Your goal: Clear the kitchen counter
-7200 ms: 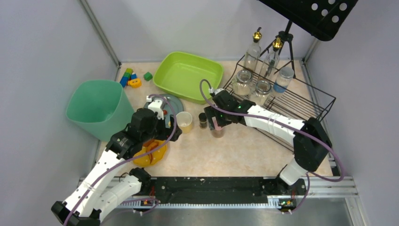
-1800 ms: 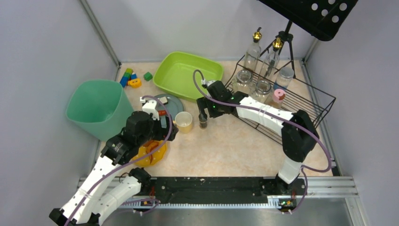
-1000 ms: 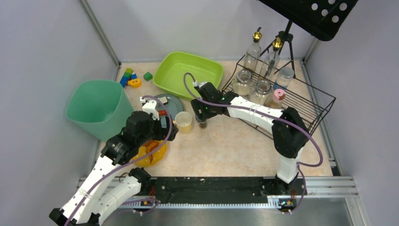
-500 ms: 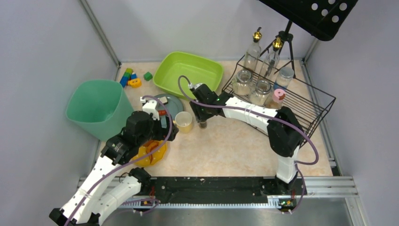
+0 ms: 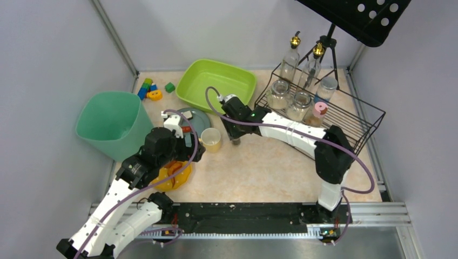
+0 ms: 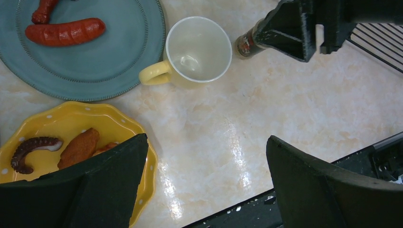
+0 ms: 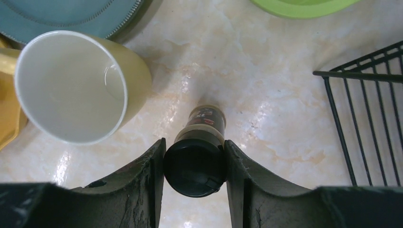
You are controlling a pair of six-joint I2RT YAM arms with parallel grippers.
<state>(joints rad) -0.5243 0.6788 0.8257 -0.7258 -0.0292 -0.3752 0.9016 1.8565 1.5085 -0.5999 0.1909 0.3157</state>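
The kitchen counter (image 5: 264, 172) is a beige mottled surface. My right gripper (image 5: 234, 133) is shut on a small spice bottle (image 7: 202, 122) with a black cap, which it is lifting off the counter; both jaws press the cap in the right wrist view (image 7: 195, 166). A pale yellow mug (image 5: 211, 139) stands just left of the bottle. My left gripper (image 6: 206, 175) is open and empty. It hovers over the counter between a yellow plate (image 6: 111, 130) of food and the mug (image 6: 197, 50).
A blue plate (image 5: 199, 121) with a sausage (image 6: 64, 31) lies behind the mug. A green basin (image 5: 216, 86) is at the back, a teal bin (image 5: 110, 124) at left with toy blocks (image 5: 148, 89) behind it. A wire rack (image 5: 345, 116) with jars and bottles stands at right.
My right gripper left the pink-lidded jar in the rack, came back left to the spice bottle and shut on its cap. My left arm has barely moved.
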